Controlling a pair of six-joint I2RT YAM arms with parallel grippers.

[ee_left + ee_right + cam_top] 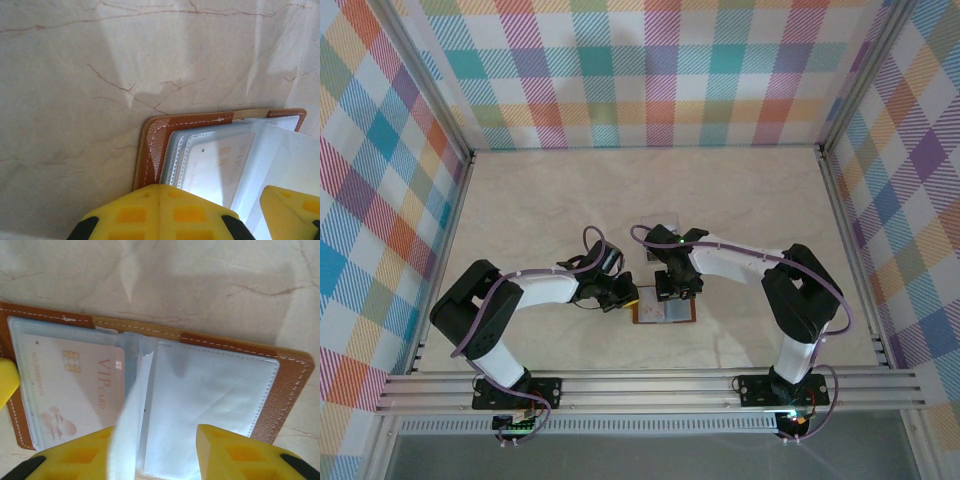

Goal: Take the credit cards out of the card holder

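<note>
Left gripper (159, 195) closed, pressing card holder (152, 145) at lower centre — probably pinning it flat; right gripper (155, 440), jaws apart, straddling clear sleeve (127, 415) beside credit card (75, 385).

White-and-black arms (545, 290), purple cables (586, 236), yellow jaws

Pale marbled table (520, 200), brown card holder (665, 314) lying open near its front edge, perhaps a clear sheet (650, 252) just behind

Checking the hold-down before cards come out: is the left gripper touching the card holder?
Touching. In the left wrist view the shut left gripper presses onto the card holder's brown edge, which runs under its tips with no gap showing.
</note>
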